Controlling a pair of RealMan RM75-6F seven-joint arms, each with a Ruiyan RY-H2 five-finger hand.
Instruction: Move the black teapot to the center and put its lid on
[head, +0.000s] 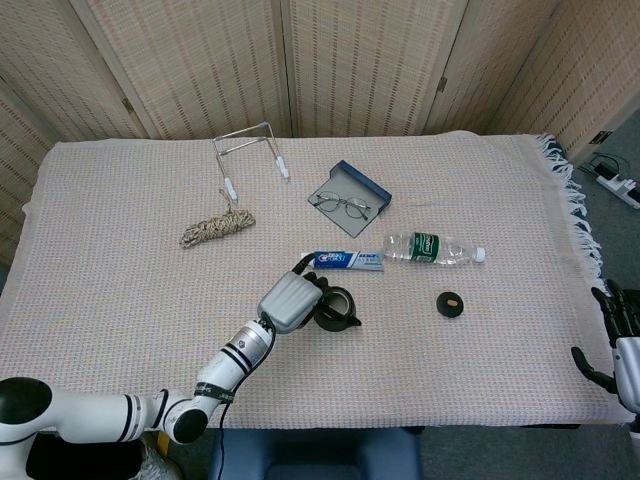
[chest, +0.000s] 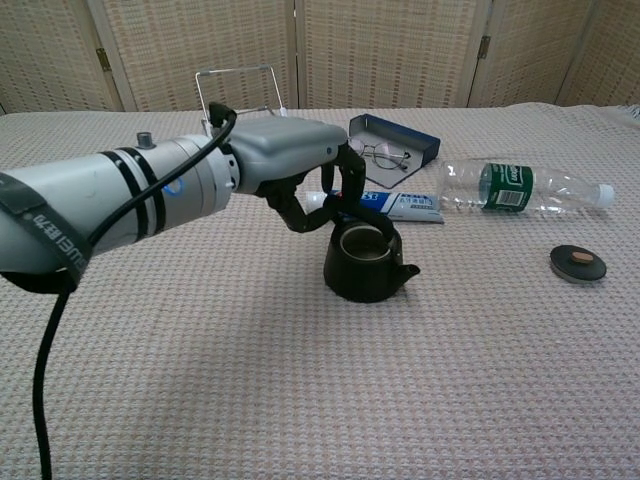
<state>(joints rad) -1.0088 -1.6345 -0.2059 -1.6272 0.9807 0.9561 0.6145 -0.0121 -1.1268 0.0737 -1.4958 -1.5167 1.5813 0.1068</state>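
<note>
The black teapot (chest: 366, 262) stands upright and lidless near the table's middle, just in front of the toothpaste tube (chest: 385, 205). It is squat and dark, with a short spout and open rim. The left hand (chest: 300, 175) is beside it, fingers on the handle, lowering the handle to the left. The placing step appears complete. Next, the lid (chest: 578, 265), well apart toward the right, needs fetching. The right hand (head: 615, 350) rests spread at the table edge.

Around the one black teapot (head: 336, 309) there are one lid (head: 451, 304), one water bottle (head: 433, 247), one toothpaste tube (head: 348, 261), one pair of glasses (head: 341, 205), one blue case (head: 352, 187), one rope bundle (head: 216, 228), and one wire stand (head: 250, 152).
</note>
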